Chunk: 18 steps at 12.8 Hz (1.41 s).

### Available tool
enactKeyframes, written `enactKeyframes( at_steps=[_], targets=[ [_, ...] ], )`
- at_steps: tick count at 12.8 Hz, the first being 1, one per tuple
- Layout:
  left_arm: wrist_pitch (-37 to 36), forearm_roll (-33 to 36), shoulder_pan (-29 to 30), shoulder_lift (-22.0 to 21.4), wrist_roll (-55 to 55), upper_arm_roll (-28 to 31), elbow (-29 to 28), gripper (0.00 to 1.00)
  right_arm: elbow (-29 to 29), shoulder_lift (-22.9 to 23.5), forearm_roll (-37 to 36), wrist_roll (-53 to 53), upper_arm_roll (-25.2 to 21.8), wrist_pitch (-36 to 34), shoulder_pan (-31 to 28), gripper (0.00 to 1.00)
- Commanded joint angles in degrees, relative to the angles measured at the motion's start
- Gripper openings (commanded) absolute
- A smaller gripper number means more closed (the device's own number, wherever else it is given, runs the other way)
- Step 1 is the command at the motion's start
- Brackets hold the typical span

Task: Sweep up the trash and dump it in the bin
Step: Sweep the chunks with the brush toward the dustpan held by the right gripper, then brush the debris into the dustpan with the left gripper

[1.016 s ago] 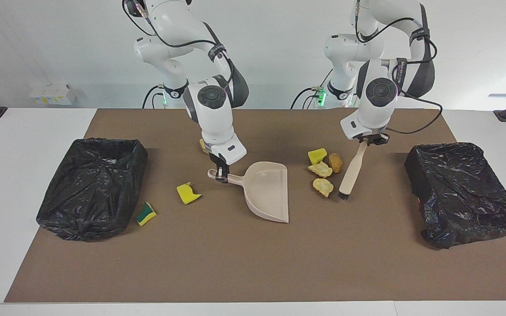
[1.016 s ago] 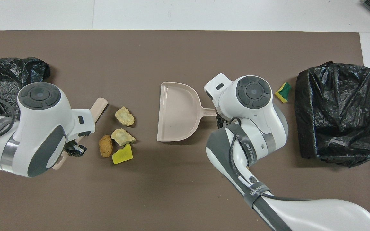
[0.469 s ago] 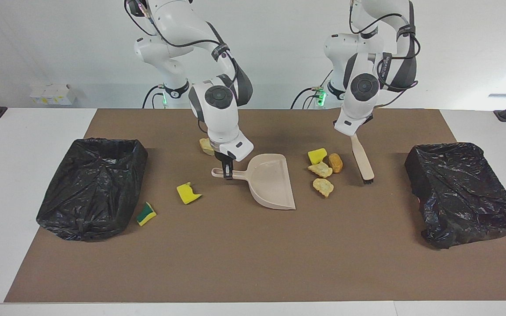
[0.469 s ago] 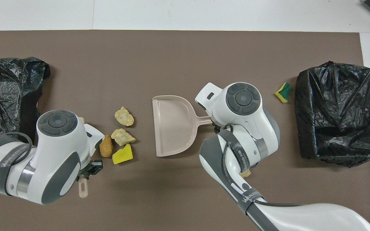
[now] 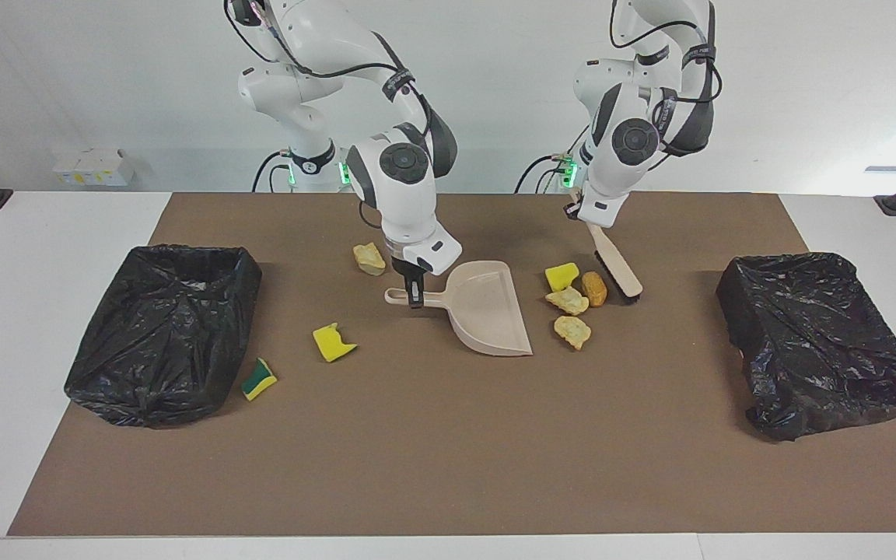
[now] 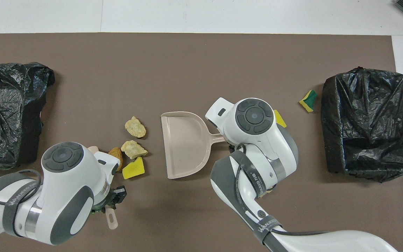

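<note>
While the right tool (image 5: 415, 300) grips the dustpan (image 5: 491, 317) handle, its arm hides one yellow scrap (image 6: 280, 118) overhead. The left tool (image 5: 584, 222), clamped on the brush (image 5: 617, 264), is itself barely visible.

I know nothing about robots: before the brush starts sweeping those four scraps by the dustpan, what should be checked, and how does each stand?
1. Right end effector grips dustpan handle: ok.
2. Left end effector holds brush: ok.
3. Dustpan mouth faces the four scraps: ok.
4. Scraps lie between brush and dustpan: ok.
5. Dustpan lip flat on the mat: cannot tell.
6. Bins clear of the sweep: ok.
</note>
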Motion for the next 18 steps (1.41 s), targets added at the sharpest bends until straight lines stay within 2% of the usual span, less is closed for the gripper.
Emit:
enactKeyframes(
  at_steps=[1, 3, 7, 11, 15, 17, 18],
  targets=[
    [6.51, -3.29, -2.16, -1.58, 2.63, 0.45, -2.54, 0.0, -1.74, -1.48, -2.45, 3.76, 0.16, -0.21, 0.79, 0.0],
    [9.16, -3.65, -3.49, 0.26, 2.91, -0.07, -2.28, 0.0, -1.74, -1.13, -2.54, 4.38, 0.16, 0.23, 1.57, 0.0],
    [18.21, -8.47, -3.05, 4.92, 3.17, -7.53, -0.35, 0.0, -1.04, 0.28, -2.97, 8.23, 0.16, 1.72, 3.42, 0.0],
    [18.05, -10.86, -3.05, 6.95, 7.3, -13.06, 4.22, 0.0, -0.6, 1.33, -3.15, 10.53, 0.16, 3.14, 4.83, 0.0],
    [14.2, -10.51, -1.56, 10.9, 11.25, -13.43, 11.51, 0.0, -0.42, 1.33, -3.15, 10.44, 0.16, 2.96, 4.57, 0.0],
    [9.98, -7.71, 1.25, 10.82, 12.31, -13.26, 12.92, 0.0, -0.51, 1.42, -3.15, 10.53, 0.16, 2.96, 4.48, 0.0],
    [8.13, -4.13, 2.65, 10.65, 14.75, -13.34, 13.71, 0.0, -0.51, 1.42, -3.15, 10.53, 0.16, 2.96, 4.48, 0.0]
  ],
)
